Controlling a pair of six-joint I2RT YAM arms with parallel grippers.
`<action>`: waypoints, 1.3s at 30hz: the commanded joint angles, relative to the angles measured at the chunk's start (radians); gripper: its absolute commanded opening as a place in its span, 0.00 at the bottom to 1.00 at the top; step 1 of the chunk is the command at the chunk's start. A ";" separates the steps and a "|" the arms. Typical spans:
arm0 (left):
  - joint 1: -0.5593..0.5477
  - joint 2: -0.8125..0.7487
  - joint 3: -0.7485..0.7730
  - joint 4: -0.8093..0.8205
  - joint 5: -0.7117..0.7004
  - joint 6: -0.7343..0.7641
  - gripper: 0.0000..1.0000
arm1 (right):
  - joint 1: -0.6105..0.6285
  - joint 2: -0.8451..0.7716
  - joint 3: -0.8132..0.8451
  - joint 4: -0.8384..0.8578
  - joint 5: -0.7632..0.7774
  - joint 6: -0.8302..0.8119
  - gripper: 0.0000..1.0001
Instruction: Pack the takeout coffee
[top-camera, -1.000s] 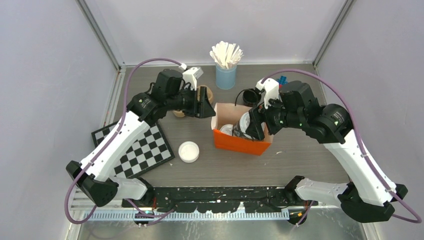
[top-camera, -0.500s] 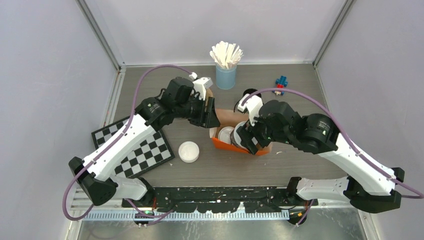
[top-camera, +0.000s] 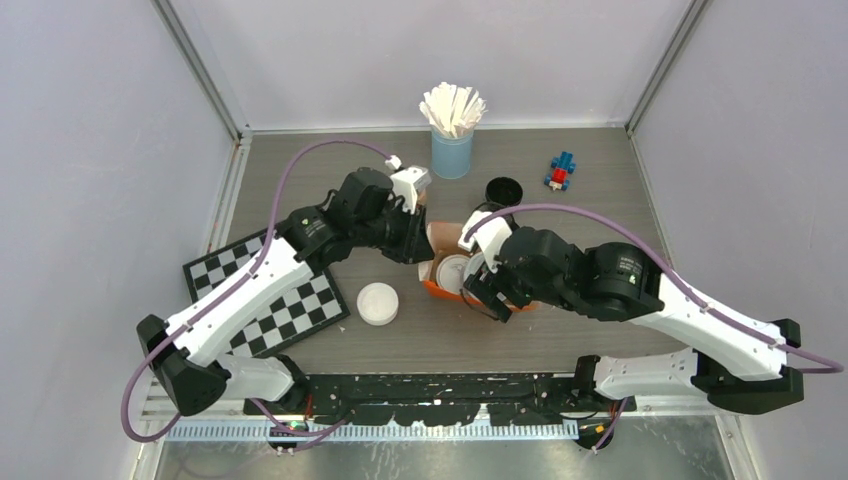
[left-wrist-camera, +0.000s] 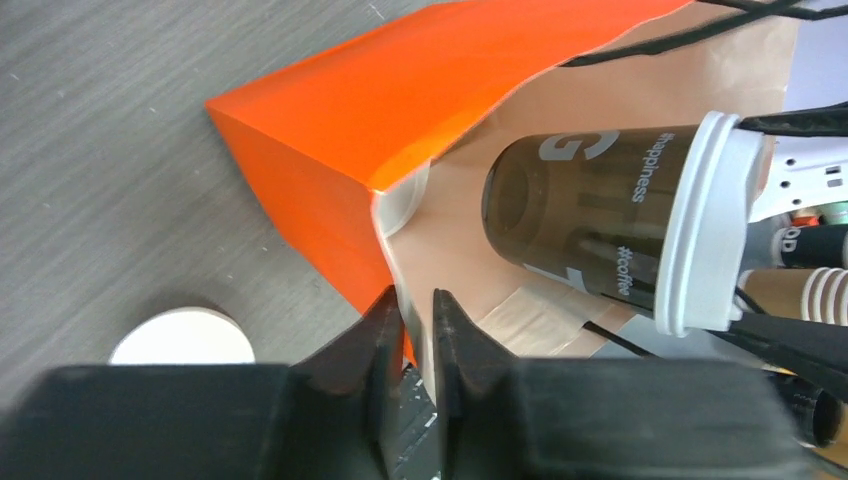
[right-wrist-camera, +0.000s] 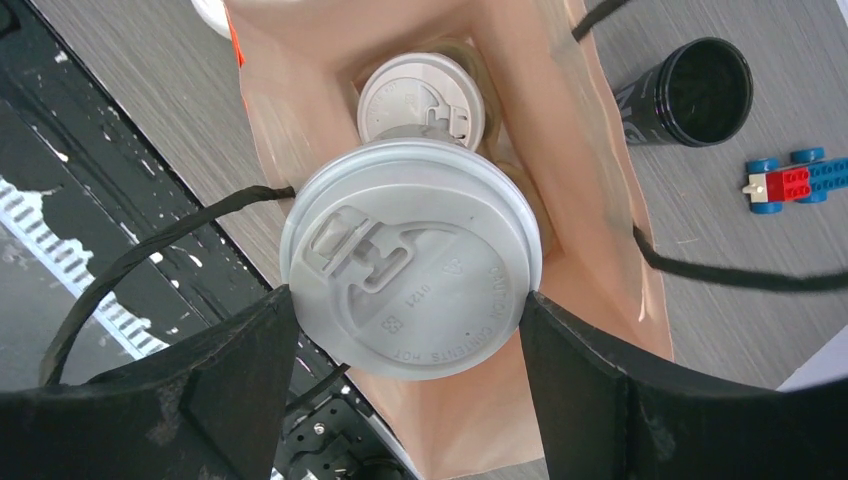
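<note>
Coffee cup — black, white sip lid, clamped at the sides by the right end effector, held in the mouth of the orange paper bag on the tabletop. Second lidded cup — upright at the bag's bottom. Left end effector: fingers narrow, pinching the bag's rim. Lidless black cup and loose lid: outside the bag, on the tabletop.

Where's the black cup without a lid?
Top view: the lidless black cup stands far back on the table, right of the blue stirrer cup and left of the toy blocks.
</note>
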 joint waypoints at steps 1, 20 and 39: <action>-0.002 -0.085 -0.071 0.135 0.061 0.045 0.08 | 0.046 0.003 -0.012 0.039 0.056 -0.025 0.75; -0.001 -0.227 -0.360 0.612 0.085 0.244 0.00 | 0.048 0.049 -0.037 0.151 0.123 -0.251 0.85; -0.001 -0.292 -0.395 0.435 0.084 0.251 0.12 | 0.048 -0.049 -0.245 0.259 0.115 -0.372 0.85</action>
